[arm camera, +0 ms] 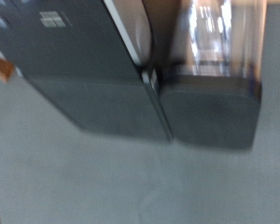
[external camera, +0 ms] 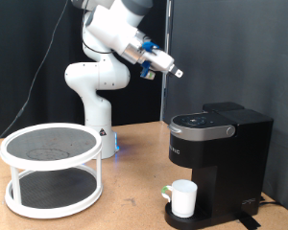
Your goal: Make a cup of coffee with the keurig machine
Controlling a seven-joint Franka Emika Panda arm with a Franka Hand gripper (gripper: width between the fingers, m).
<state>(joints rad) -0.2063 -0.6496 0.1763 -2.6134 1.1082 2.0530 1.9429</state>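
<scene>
Exterior view: gripper (external camera: 176,72) raised at 11 o'clock of the keurig machine (external camera: 219,158).
Cup (external camera: 183,197) was seated under its spout; two-tier white stand (external camera: 53,169) at 9 o'clock; jaw state could not be told and logo could be partly read.

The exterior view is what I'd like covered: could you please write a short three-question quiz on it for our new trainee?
1. True or false: the cup stands under the front of the keurig machine.
2. Where is the gripper? A) touching the cup B) raised in the air above the machine C) inside the rack
3. What stands at the exterior view's left of the table?

Key: 1 true; 2 B; 3 a white two-tier round rack.
</scene>
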